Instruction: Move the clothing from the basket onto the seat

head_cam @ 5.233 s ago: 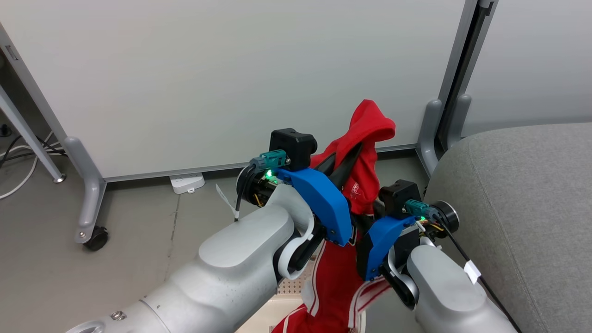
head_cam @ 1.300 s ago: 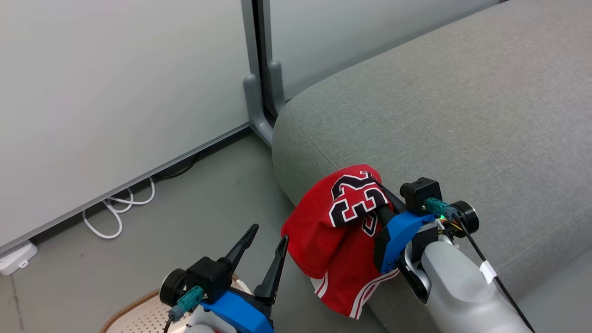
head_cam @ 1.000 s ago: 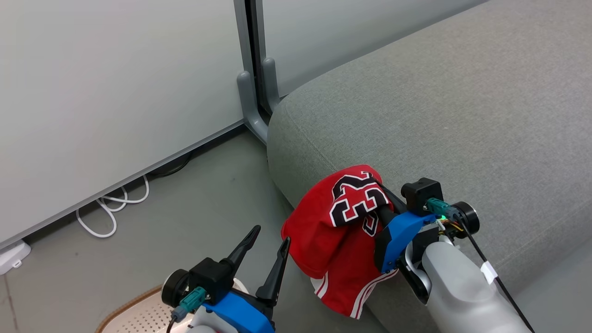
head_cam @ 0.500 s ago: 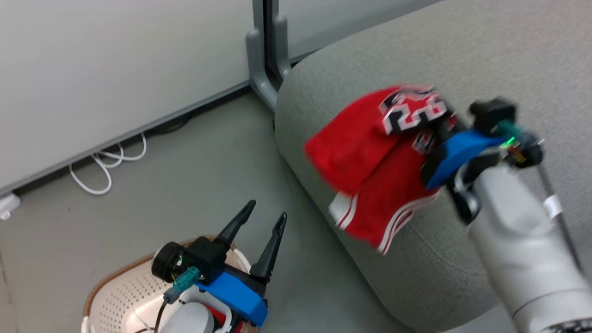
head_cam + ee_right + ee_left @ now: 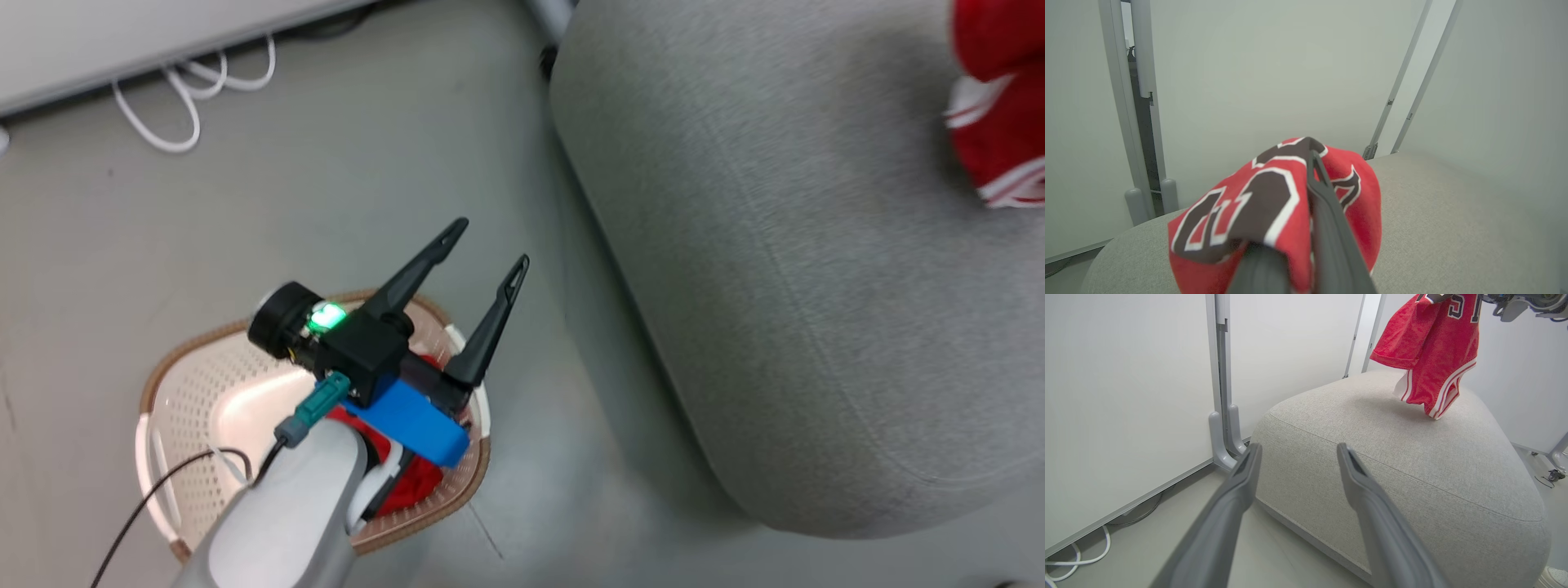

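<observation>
seat [image 5: 775, 286] grey woven | floor [image 5: 367, 147] grey, white cables [image 5: 171, 149] by wall panel [image 5: 122, 41] | left jaws released | right jaws grasping jersey [image 5: 1274, 196]

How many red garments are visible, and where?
2. One jersey hangs from the right tool over the seat; another garment lies in the basket, partly hidden by the left arm.

Red jersey [image 5: 1355, 212] — grey seat [image 5: 775, 286].

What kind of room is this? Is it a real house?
Probably a lab or office, not a home: white partition panels on metal feet, loose cables on a bare grey floor, with a grey seat and a laundry basket.
</observation>
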### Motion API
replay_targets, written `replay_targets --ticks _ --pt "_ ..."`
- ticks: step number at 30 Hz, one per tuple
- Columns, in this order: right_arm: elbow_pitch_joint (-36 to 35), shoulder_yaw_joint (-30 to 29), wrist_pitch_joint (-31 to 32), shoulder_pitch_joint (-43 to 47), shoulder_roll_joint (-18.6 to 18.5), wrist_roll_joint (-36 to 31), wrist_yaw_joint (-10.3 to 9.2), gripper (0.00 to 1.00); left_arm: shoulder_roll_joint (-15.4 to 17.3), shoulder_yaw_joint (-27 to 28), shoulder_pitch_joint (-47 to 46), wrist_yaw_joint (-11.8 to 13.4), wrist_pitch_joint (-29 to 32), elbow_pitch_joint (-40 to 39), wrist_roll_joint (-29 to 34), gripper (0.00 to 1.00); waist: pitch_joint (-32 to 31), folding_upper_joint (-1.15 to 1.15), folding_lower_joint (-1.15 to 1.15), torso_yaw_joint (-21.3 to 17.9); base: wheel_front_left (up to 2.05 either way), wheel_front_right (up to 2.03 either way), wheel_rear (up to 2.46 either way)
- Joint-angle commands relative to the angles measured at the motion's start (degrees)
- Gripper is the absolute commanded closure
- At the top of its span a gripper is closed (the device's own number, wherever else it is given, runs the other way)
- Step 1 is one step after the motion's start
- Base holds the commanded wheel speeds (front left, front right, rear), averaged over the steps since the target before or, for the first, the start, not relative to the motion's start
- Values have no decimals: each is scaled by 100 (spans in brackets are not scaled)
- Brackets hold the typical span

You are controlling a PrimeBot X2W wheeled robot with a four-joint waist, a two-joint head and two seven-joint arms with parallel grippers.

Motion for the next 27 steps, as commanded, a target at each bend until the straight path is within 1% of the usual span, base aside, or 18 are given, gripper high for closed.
replay_targets --ticks 1,4,9,12,16,19,20,21,22,23,27 --pt "-51 -154 40 62 -44 10 -4 100 81 8 -143 -21 31 -81 37 0 597 0 -1 426 0 0 0" --pt "-91 -486 76 291 -67 -65 -4 100 151 0 -314 -20 86 -235 81 0 868 0 -1 517 0 0 0" --pt "85 -839 -15 592 275 -181 -5 100 236 27 -445 48 151 -394 123 0 1171 0 -1 549 0 0 0" --pt "261 -982 -79 686 461 -209 -5 100 233 -4 -484 47 161 -411 117 0 1235 0 -1 569 0 0 0" --pt "403 -1069 -182 778 564 -349 -5 100 212 -44 -524 43 163 -373 88 0 1229 0 -1 590 0 0 0" --pt "462 -1095 -205 781 565 -436 -5 100 206 -28 -548 53 121 -333 50 0 1168 0 -1 590 0 0 0" --pt "475 -1101 -193 775 565 -472 -5 82 201 -19 -545 61 110 -317 41 0 1136 0 -1 587 0 0 0" --pt "489 -1113 -180 766 557 -490 -5 54 192 -14 -532 61 101 -295 17 0 1096 0 -1 585 0 0 0" --pt "481 -1119 -201 760 537 -526 -5 3 178 -9 -508 70 83 -267 -4 0 1046 0 -1 585 0 0 0" --pt "493 -1122 -199 766 533 -546 -5 0 162 -1 -473 75 53 -226 -17 0 976 0 -1 587 0 0 0" --pt "476 -1018 -147 893 470 -605 -5 0 45 12 -296 79 -17 -52 -143 0 628 0 -1 648 0 0 0"
